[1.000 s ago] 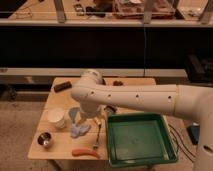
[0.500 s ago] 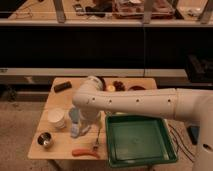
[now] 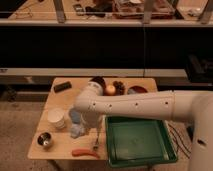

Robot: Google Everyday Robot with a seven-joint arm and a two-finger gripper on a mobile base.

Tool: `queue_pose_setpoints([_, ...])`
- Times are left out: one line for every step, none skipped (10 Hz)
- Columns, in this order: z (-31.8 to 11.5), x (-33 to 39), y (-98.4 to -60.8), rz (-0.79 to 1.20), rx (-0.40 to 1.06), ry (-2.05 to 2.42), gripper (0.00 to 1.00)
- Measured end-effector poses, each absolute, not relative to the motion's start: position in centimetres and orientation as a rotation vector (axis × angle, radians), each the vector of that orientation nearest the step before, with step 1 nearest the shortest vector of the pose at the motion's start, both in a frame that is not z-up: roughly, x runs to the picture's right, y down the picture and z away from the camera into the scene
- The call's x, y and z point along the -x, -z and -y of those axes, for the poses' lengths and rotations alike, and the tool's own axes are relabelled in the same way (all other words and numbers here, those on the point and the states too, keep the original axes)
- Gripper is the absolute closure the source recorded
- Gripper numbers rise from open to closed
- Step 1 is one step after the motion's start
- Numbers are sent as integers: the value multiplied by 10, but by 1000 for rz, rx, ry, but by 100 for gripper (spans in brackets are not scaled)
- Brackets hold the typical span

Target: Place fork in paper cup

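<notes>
Far left on the counter point(image 3: 39, 151) sat a small steel cup point(image 3: 44, 140). Just behind it stood the paper cup point(image 3: 56, 118), upright, with nothing in it that I could make out. A black block point(image 3: 62, 86) lay near the back edge. Next came a blue-grey cup point(image 3: 75, 116), partly under the white arm point(image 3: 130, 105), and an orange sausage-shaped thing point(image 3: 85, 153) along the front edge.

The fork point(image 3: 95, 145) lay flat near that front edge, just behind the right end of the orange piece and just left of the green tray point(image 3: 140, 142). It was well apart from the paper cup. The gripper point(image 3: 94, 131) hung low over the fork's rear end, beneath the arm's bulky wrist. Whether the jaws were spread or pinching the handle I could not tell.

I judged the fork light, stiff and slick. Lying flat, it gave little to get under, so I would take it across the narrow handle near the middle, where it should not swing. Being long, it might lean on the rim and tip the light paper cup.

The counter was pale wood, flat and crowded, with fruit and a red bowl point(image 3: 136, 90) at the back. Behind it ran a pale ledge and dark shelving, and the floor was speckled.
</notes>
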State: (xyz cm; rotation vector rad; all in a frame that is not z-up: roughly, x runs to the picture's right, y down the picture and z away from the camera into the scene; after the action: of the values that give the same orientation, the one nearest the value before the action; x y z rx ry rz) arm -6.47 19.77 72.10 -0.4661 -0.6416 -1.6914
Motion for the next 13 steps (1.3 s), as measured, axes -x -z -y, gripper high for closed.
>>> queue_pose_setpoints([-201, 61, -726, 627, 471, 1696, 54])
queue_pose_setpoints([-205, 57, -733, 618, 478, 1693, 54])
queue_pose_setpoints([-208, 54, -738, 613, 482, 1689, 54])
queue_pose_setpoints([-212, 51, -746, 605, 485, 1685, 54])
queue_pose_setpoints([-217, 50, -754, 600, 484, 1685, 54])
queue_pose_setpoints([-222, 50, -762, 596, 476, 1687, 54])
queue_pose_setpoints([-225, 49, -769, 589, 465, 1687, 54])
queue_pose_setpoints([-226, 47, -775, 582, 454, 1684, 54])
queue_pose_setpoints([-229, 48, -782, 580, 446, 1685, 54])
queue_pose_setpoints([-230, 51, -785, 576, 440, 1690, 54])
queue_pose_setpoints([-230, 51, -788, 571, 435, 1692, 54])
queue_pose_setpoints([-231, 51, -790, 565, 434, 1692, 54])
queue_pose_setpoints([-232, 51, -792, 561, 433, 1691, 54])
